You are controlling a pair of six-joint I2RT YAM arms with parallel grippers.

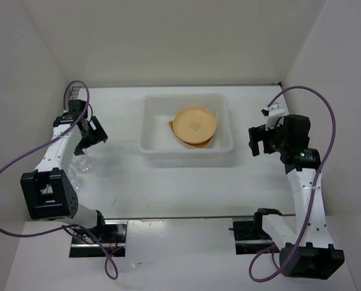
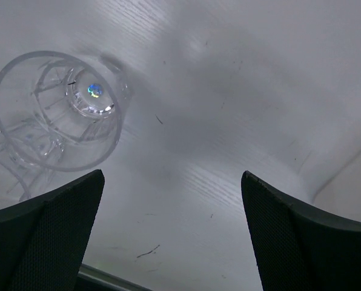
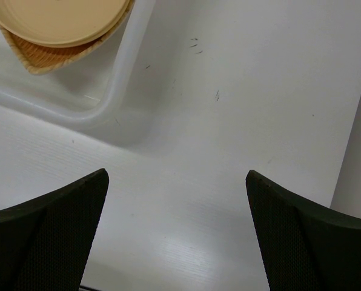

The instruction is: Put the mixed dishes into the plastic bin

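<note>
Left gripper (image 1: 94,133), jaws apart and empty, hangs just far-right of a clear cup (image 2: 58,112), closer than the right arm.

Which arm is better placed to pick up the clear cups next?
Left. The left gripper, open, is right beside the clear cups; the right gripper sits across the plastic bin from them.

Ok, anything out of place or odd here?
Nothing looks spilled or broken. The one thing that stands out: two clear cups sit on the table by the open left gripper, outside the bin. Inside the bin, the plates rest on the woven tray.
</note>
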